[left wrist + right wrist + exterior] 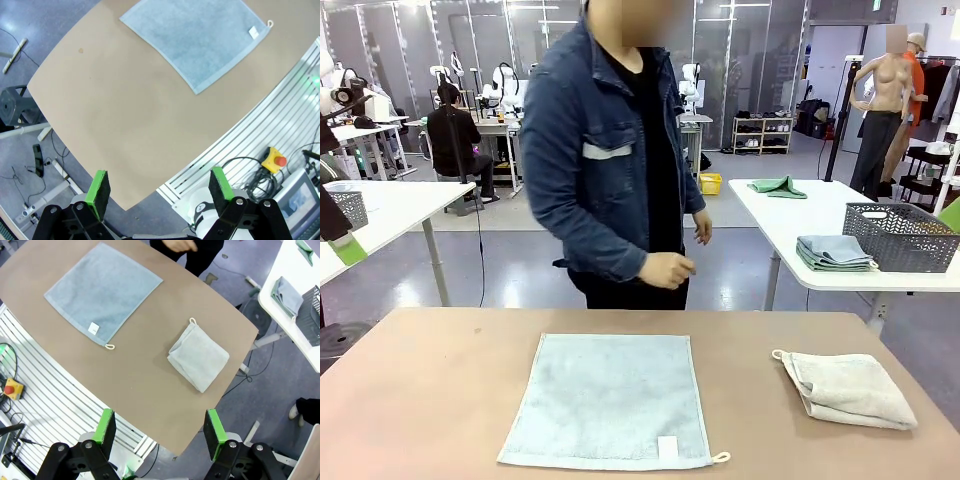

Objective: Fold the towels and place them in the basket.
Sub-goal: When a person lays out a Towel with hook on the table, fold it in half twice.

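Front: pale blue towel [610, 400] is lying flat in the middle, folded grey towel [850, 388] toward our right. Left wrist: left gripper [160, 187] is hanging open, pale blue towel well ahead. Right wrist: right gripper [161, 432] is gaping empty; we're judging folded grey towel nearer it.

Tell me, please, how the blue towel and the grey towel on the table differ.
The blue towel lies spread flat; the grey towel is folded small. The blue towel sits centrally, the grey towel toward the robot's right. The blue towel covers far more area than the grey towel. Both have a corner loop.
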Motion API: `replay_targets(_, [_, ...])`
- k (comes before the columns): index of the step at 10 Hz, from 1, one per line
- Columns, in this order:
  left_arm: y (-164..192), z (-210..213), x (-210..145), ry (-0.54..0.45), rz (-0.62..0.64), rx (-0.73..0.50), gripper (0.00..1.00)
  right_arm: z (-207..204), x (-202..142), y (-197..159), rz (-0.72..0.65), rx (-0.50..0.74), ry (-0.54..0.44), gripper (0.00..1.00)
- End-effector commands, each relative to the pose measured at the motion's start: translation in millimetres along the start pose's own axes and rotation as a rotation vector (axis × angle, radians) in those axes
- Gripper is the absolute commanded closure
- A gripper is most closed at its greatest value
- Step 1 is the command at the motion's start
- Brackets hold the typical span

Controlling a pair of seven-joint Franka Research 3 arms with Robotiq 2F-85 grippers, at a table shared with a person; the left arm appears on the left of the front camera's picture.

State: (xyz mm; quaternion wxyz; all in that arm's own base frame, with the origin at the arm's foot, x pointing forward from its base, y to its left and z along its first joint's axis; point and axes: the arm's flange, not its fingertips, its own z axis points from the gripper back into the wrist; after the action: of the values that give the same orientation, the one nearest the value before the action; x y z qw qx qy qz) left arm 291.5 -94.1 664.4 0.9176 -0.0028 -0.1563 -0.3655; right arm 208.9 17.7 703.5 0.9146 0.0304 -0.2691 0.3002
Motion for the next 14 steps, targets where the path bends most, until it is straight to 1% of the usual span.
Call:
replay_targets(1, [0.0,0.0,0.0,0.0,0.0,0.0,0.0,5.2,0.5,-1.8,0.089,0.006,-0.045,0.12])
replay_targets(2, [-17.4,4.5,7.7,0.03,-0.121,0.113,0.0,6.2,11.9,9.5,0.205,-0.035,-0.038,0.12])
replay_targets(4, [-55.6,8.8,17.7,-0.026,-0.366,0.185,0.0,-10.5,46.0,42.6,0.408,-0.042,-0.022,0.12])
replay_targets(5, [-73.6,6.5,15.8,-0.046,-0.492,0.21,0.0,-29.9,65.4,64.9,0.527,-0.026,0.003,0.12])
replay_targets(6, [-81.6,-3.2,15.9,-0.076,-0.577,0.157,0.0,-51.9,81.1,81.9,0.618,-0.008,0.032,0.12])
replay_targets(7, [-89.0,-22.1,18.7,-0.042,-0.678,0.105,0.0,-74.8,92.3,100.3,0.703,0.011,0.053,0.12])
replay_targets(9, [-107.8,-68.6,34.6,-0.013,-0.792,0.032,0.0,-125.5,101.0,137.6,0.885,0.055,0.077,0.12])
replay_targets(10, [-110.6,-86.8,42.0,0.02,-0.802,-0.013,0.0,-141.2,98.4,145.1,0.93,0.055,0.082,0.12])
replay_targets(11, [-109.4,-100.0,45.7,0.038,-0.805,-0.032,0.0,-150.5,92.8,147.6,0.953,0.071,0.073,0.12])
replay_targets(12, [-112.3,-114.1,49.0,0.065,-0.824,-0.036,0.0,-166.2,84.3,153.9,0.982,0.088,0.168,0.12])
replay_targets(13, [-114.9,-127.2,49.5,0.057,-0.843,-0.024,0.0,-182.0,73.6,160.8,0.977,0.141,0.216,0.12])
replay_targets(14, [-116.4,-142.5,49.7,0.055,-0.842,-0.031,0.0,-198.7,59.5,166.5,0.965,0.186,0.24,0.12])
